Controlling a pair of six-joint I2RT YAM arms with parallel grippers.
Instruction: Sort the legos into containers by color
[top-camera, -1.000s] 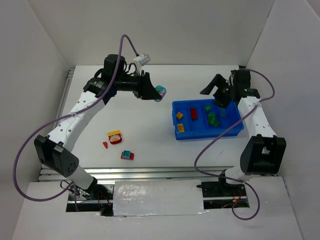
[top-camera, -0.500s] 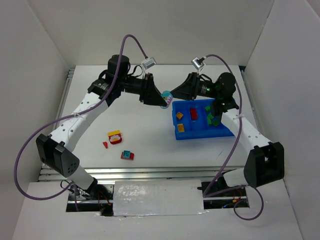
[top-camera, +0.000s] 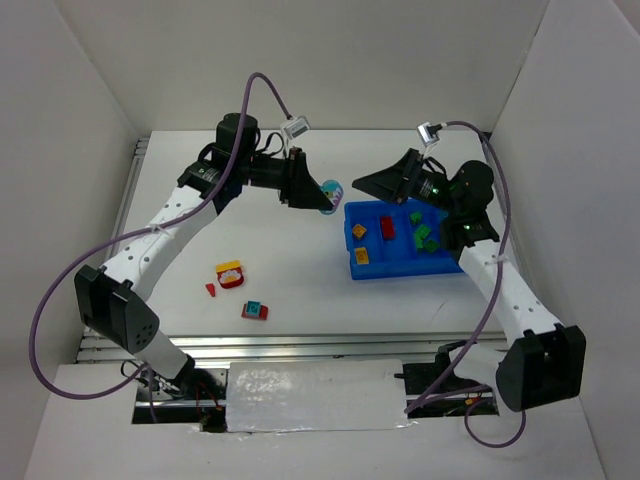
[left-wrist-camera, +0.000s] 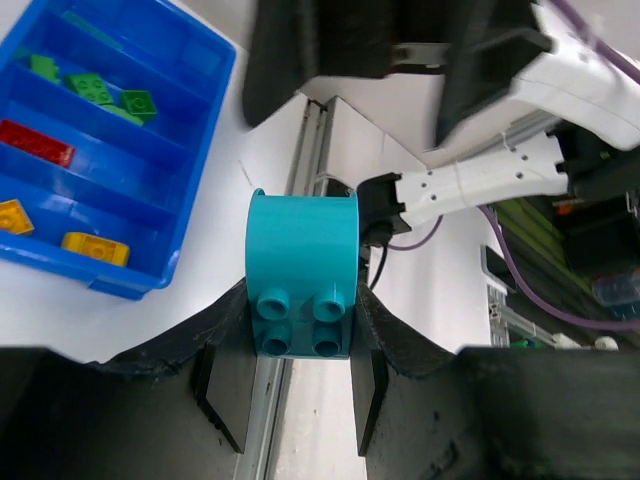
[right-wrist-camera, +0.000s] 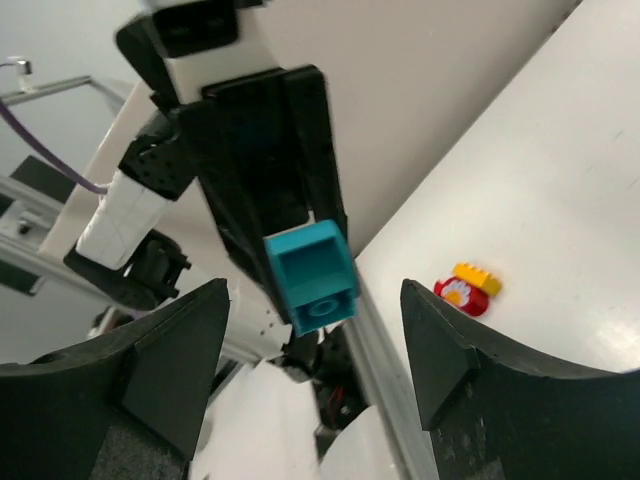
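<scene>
A teal lego (top-camera: 331, 189) hangs in the air left of the blue tray (top-camera: 400, 270), with my left gripper (top-camera: 322, 194) shut on it. In the left wrist view the brick (left-wrist-camera: 300, 270) sits between the fingers, studs toward the camera. My right gripper (top-camera: 362, 185) faces it from the right, open, a short gap away. Its wrist view frames the teal lego (right-wrist-camera: 312, 275) between the spread fingers of the right gripper (right-wrist-camera: 315, 297). The containers hold yellow legos (top-camera: 360, 243), a red one (top-camera: 387, 226) and green ones (top-camera: 422, 236), each colour apart.
On the table at left lie a red-and-yellow brick (top-camera: 230, 273), a small red piece (top-camera: 211, 289) and a red-and-teal brick (top-camera: 255, 310). White walls close off the back and both sides. Purple cables loop above both arms.
My right arm swung left from over the tray to face the left gripper, then drew back slightly. The left gripper carried the teal lego a little to the right.
</scene>
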